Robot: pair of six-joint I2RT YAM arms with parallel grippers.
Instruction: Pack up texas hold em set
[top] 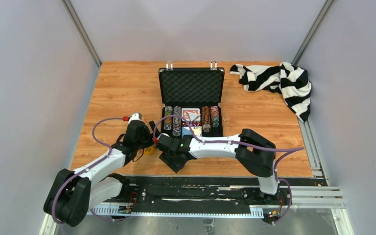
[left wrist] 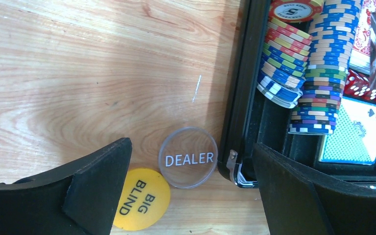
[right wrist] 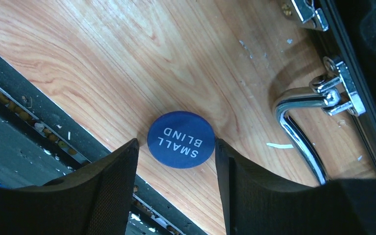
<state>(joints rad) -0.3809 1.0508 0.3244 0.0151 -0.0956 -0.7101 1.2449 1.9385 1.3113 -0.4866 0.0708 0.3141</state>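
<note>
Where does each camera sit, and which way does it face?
Top external: overhead, behind the left arm and right arm, which show; looks down on the table and open briefcase.
Left wrist: on that arm, looking down at the DEALER button beside the briefcase; left tool shows.
Right wrist: looking down at the SMALL BLIND button; right tool shows.
Shared: top and left wrist both see the chip stacks.

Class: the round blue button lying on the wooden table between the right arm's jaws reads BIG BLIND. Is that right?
Not quite. The right wrist view shows the round blue plastic button on the wooden table, between the jaws of the right gripper, reads SMALL BLIND.
</note>
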